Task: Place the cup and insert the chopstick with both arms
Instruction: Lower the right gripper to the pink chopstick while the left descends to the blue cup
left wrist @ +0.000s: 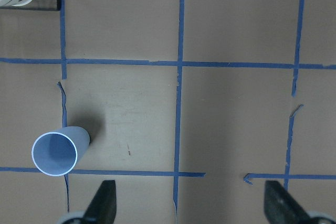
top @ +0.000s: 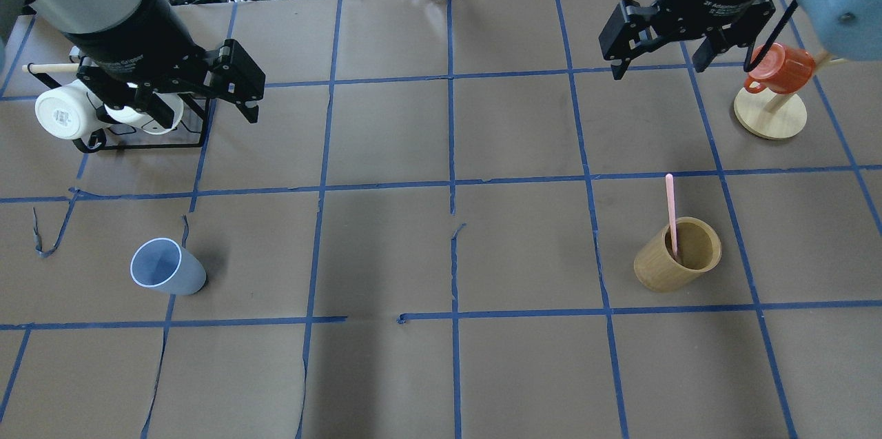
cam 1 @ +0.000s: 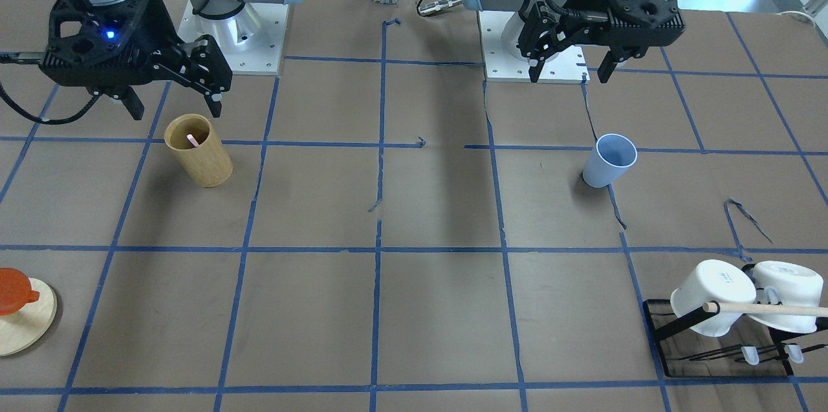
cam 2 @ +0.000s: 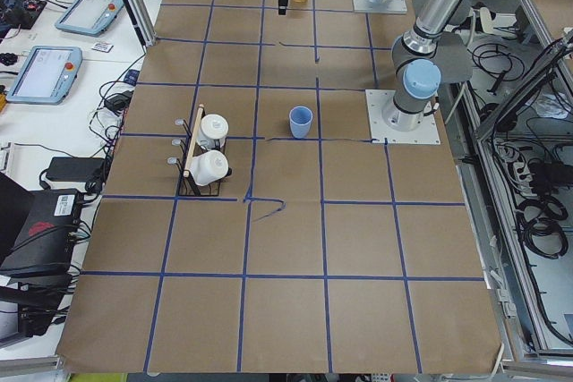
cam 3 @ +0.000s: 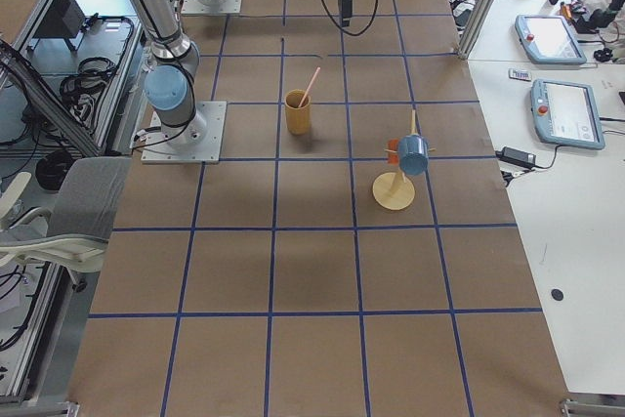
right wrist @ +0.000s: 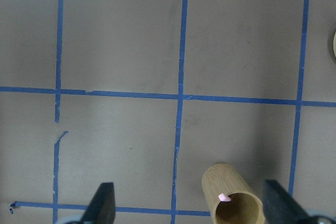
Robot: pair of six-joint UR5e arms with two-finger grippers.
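The light-blue cup (cam 1: 609,161) stands upright and empty on the brown table on my left side; it also shows in the overhead view (top: 167,267) and the left wrist view (left wrist: 60,150). One pink chopstick (top: 670,211) leans inside a tan bamboo cylinder (top: 675,256) on my right side, and its tip shows in the right wrist view (right wrist: 224,198). My left gripper (top: 200,111) hangs open and empty high above the table, beyond the cup. My right gripper (top: 658,67) hangs open and empty above and beyond the bamboo cylinder (cam 1: 200,152).
A black wire rack (top: 138,143) with two white mugs and a long wooden rod stands at the far left. A red mug (top: 778,67) hangs on a round wooden stand (top: 770,118) at the far right. Blue tape lines grid the table.
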